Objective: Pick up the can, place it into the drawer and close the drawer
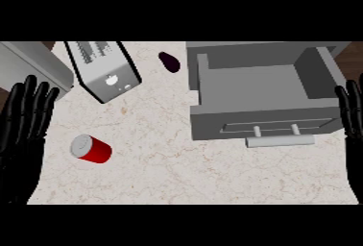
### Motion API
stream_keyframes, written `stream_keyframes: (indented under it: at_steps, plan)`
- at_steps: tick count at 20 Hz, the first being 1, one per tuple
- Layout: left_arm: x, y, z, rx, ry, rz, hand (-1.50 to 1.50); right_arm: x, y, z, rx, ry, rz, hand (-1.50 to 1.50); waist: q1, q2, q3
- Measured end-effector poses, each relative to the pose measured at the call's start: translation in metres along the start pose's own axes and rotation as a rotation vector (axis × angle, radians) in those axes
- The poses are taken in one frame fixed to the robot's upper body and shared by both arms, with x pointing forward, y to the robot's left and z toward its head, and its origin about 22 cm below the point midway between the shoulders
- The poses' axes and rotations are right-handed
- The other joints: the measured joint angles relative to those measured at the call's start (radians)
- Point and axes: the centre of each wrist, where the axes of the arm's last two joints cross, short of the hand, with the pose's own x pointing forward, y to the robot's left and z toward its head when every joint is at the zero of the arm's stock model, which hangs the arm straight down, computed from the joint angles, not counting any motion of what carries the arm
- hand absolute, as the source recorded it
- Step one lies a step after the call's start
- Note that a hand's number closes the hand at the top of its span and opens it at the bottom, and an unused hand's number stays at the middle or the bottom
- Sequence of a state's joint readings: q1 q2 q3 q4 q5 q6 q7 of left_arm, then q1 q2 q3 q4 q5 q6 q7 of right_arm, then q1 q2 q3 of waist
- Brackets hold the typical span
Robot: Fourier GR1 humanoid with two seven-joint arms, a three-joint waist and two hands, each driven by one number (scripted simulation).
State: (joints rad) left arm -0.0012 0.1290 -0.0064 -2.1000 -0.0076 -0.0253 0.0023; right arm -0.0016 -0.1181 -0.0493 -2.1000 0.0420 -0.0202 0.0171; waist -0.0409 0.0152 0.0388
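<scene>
A red can (90, 149) with a silver top stands upright on the marble counter at the lower left. The grey drawer (264, 120) stands pulled open at the right, its inside bare, with a bar handle (279, 141) on its front. My left hand (22, 129) rests open at the left edge, fingers up, just left of the can and apart from it. At the right edge my right hand (352, 120) rests open beside the drawer's right side.
A silver toaster (106, 69) stands at the back left, next to a grey appliance (28, 65) in the far left corner. A dark purple eggplant (169, 61) lies near the drawer's back left corner. The counter runs on past the bottom of the view.
</scene>
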Motion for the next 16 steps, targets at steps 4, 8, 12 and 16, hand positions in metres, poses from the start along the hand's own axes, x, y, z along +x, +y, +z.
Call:
stream_keyframes:
  at_steps: [4, 8, 12, 16]
  plan:
    - [0.003, 0.015, 0.008, 0.01, 0.01, 0.006, -1.5, -0.005, -0.001, 0.003, -0.015, 0.009, -0.036, -1.5, 0.028, -0.01, -0.025]
    - [-0.006, 0.037, 0.032, 0.122, 0.158, 0.016, -1.5, -0.01, -0.003, 0.01, -0.041, 0.1, -0.067, -1.5, 0.048, -0.013, -0.034]
    - [-0.008, 0.048, 0.05, 0.227, 0.325, 0.037, -1.5, -0.012, -0.003, 0.012, -0.077, 0.221, -0.074, -1.5, 0.051, -0.015, -0.037]
    - [0.002, 0.056, 0.056, 0.276, 0.396, 0.041, -1.5, -0.016, -0.009, 0.014, -0.085, 0.271, -0.078, -1.5, 0.047, -0.016, -0.038]
